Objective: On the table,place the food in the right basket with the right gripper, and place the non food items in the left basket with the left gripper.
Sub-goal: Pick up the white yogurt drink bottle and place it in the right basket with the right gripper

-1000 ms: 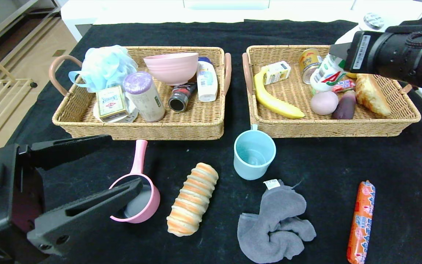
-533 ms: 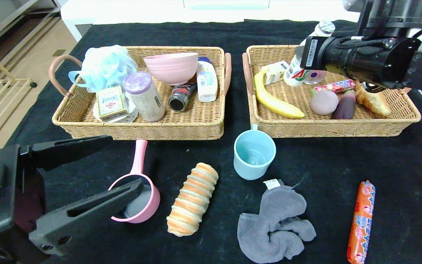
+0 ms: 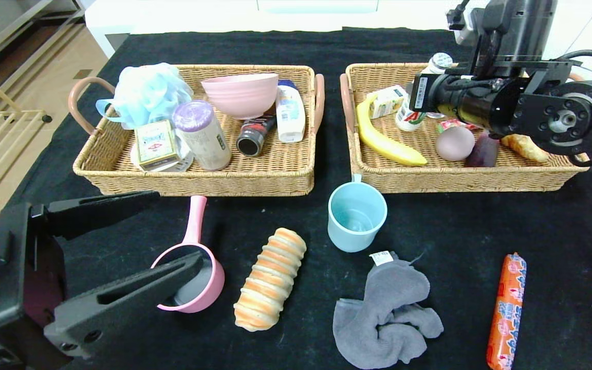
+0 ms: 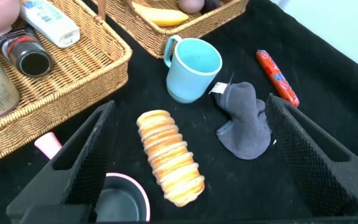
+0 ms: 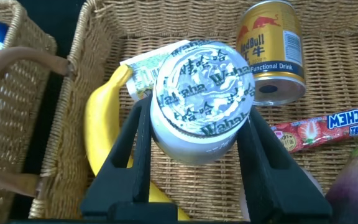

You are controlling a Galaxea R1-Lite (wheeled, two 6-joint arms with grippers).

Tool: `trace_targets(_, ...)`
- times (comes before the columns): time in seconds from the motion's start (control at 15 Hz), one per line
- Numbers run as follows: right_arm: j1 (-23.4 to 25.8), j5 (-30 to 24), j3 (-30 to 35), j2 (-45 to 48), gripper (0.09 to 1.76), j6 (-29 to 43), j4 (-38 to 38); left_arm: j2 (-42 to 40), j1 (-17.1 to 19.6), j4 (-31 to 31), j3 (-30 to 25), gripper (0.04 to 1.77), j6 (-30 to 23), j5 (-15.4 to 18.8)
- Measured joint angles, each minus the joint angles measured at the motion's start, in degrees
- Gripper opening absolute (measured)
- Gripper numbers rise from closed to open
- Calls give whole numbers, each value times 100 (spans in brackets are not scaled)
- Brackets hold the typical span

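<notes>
While my right gripper (image 5: 194, 134) grasps the Wahaha bottle (image 5: 202, 99) over the right basket (image 3: 460, 177), bread roll (image 3: 270, 277), sausage (image 3: 506, 311), cup (image 3: 356, 216), ladle (image 3: 193, 257) and cloth (image 3: 386, 316) remain on the surface; my left gripper (image 4: 185, 155) is released.

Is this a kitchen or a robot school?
Probably a robot practice room, not a kitchen: a black cloth-covered table holds two woven wicker baskets, one with toiletries, one with food, and two black robot arms work over it.

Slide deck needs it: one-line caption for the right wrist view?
Right tool shut on a Wahaha bottle above the right basket, over banana and Red Bull can.
</notes>
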State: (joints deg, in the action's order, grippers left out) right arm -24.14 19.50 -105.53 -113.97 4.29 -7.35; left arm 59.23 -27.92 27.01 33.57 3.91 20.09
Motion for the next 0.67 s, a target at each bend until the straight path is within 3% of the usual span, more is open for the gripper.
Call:
trace_targets(0.33,18,-2,-22,-52,87,-7,35,9,-5,-28,-9,172,2,2)
trace_targets(0.67,13,9,-9,0,126,22,187,18,0,-23,-11,172,2,0)
